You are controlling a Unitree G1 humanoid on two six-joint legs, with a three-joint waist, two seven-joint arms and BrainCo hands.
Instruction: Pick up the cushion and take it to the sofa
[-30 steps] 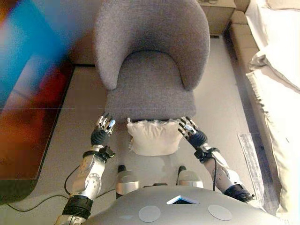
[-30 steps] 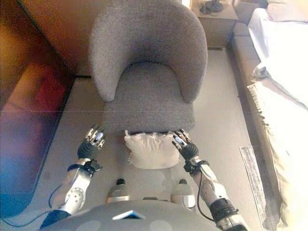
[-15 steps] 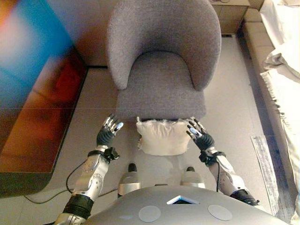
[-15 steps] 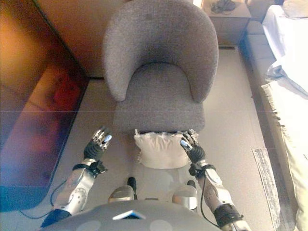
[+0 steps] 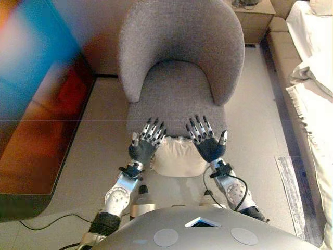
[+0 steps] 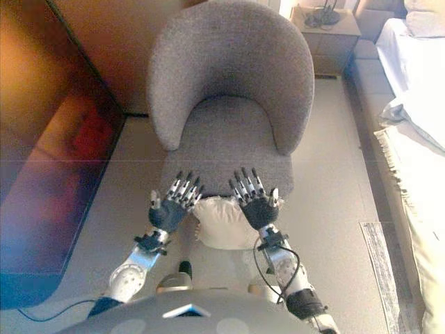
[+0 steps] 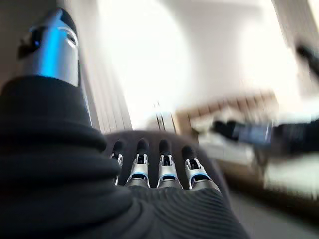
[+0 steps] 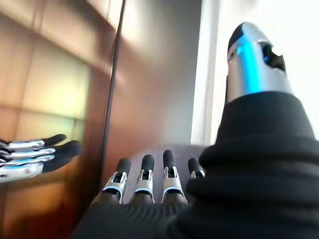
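Observation:
A cream cushion (image 5: 178, 158) lies on the floor against the front edge of the grey armchair (image 5: 179, 62). My left hand (image 5: 144, 147) is raised above the cushion's left side, fingers straight and spread, holding nothing. Over the cushion's right side my right hand (image 5: 208, 143) is raised the same way, open and empty. Both hands cover part of the cushion's top edge (image 6: 221, 221). In the right wrist view my right hand's fingers (image 8: 144, 181) point straight out, and my left hand (image 8: 35, 152) shows beyond them. The left wrist view shows straight fingers (image 7: 164, 169) too.
A dark reflective panel (image 5: 36, 120) stands along the left. A sofa or bed with white covers (image 5: 312, 78) runs down the right side, a wooden side table (image 6: 323, 28) behind it. A striped mat (image 5: 294, 182) lies on the floor at the right.
Both hands have risen from beside the cushion and moved inward; they are now spread above it near the seat's front edge. The cushion has stayed on the floor.

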